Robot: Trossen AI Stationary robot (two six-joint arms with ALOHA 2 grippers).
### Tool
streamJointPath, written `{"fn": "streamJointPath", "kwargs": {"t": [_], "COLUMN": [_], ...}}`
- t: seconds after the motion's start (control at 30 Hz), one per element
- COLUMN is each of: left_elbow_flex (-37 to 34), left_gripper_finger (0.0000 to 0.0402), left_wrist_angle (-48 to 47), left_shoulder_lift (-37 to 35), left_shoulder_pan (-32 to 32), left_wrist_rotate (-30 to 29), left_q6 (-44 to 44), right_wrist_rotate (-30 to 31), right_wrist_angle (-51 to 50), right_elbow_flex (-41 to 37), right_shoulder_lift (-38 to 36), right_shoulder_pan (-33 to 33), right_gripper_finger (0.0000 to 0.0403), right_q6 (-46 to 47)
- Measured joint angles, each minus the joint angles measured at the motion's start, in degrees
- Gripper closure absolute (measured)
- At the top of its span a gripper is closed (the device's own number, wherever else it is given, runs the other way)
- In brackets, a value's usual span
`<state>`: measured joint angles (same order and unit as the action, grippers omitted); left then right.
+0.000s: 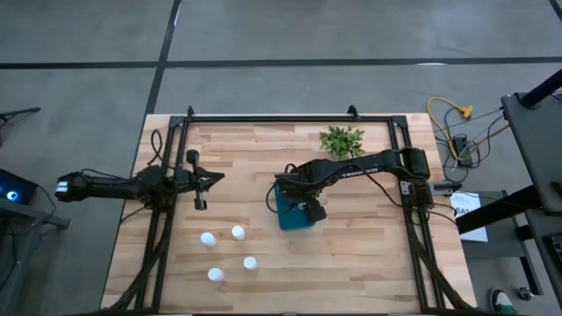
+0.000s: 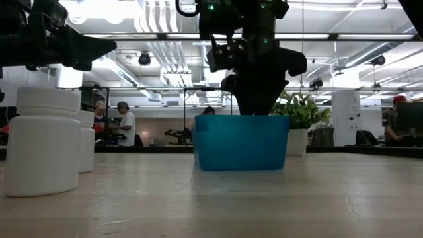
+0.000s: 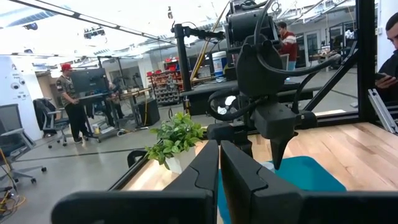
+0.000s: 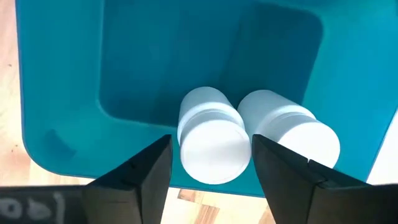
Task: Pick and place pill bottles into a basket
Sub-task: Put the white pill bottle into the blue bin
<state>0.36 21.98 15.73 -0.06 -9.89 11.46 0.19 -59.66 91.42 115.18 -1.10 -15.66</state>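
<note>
The teal-blue basket (image 1: 284,216) stands mid-table and also shows in the low view (image 2: 241,142). My right gripper (image 1: 303,207) hangs over it, fingers pointing down into it, and is open (image 4: 211,171). Two white pill bottles lie inside the basket, caps toward the wrist camera. One (image 4: 211,143) is between the fingers, the other (image 4: 289,127) is beside it. Several more bottles stand on the table near the front left (image 1: 207,239) (image 1: 238,233) (image 1: 250,262). My left gripper (image 1: 200,181) waits shut and empty above the table's left part (image 3: 219,171). My right gripper's open fingers (image 4: 146,171) stand on either side of the capped end (image 4: 211,149) of one bottle, coming from above. The bottle rests in the basket. I cannot tell whether the fingers touch it.
A small green plant in a white pot (image 1: 342,140) stands behind the basket at the far edge. Black frame rails (image 1: 167,219) run along the table's left, right and far sides. Bare wood lies at the front right (image 1: 351,272). People show in the room beyond (image 2: 122,122).
</note>
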Motion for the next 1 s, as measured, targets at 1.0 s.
{"fn": "streamJointPath", "kwargs": {"t": [1.0], "left_elbow_flex": [0.0], "left_gripper_finger": [0.0402], "left_wrist_angle": [0.0], "left_shoulder_lift": [0.0], "left_shoulder_pan": [0.0], "left_wrist_rotate": [0.0], "left_q6": [0.0], "right_wrist_rotate": [-0.2], "right_wrist_angle": [1.3], "right_elbow_flex": [2.1], "right_shoulder_lift": [-9.4], "right_shoulder_pan": [-1.2], "right_gripper_finger": [0.0200], "right_q6": [4.4]}}
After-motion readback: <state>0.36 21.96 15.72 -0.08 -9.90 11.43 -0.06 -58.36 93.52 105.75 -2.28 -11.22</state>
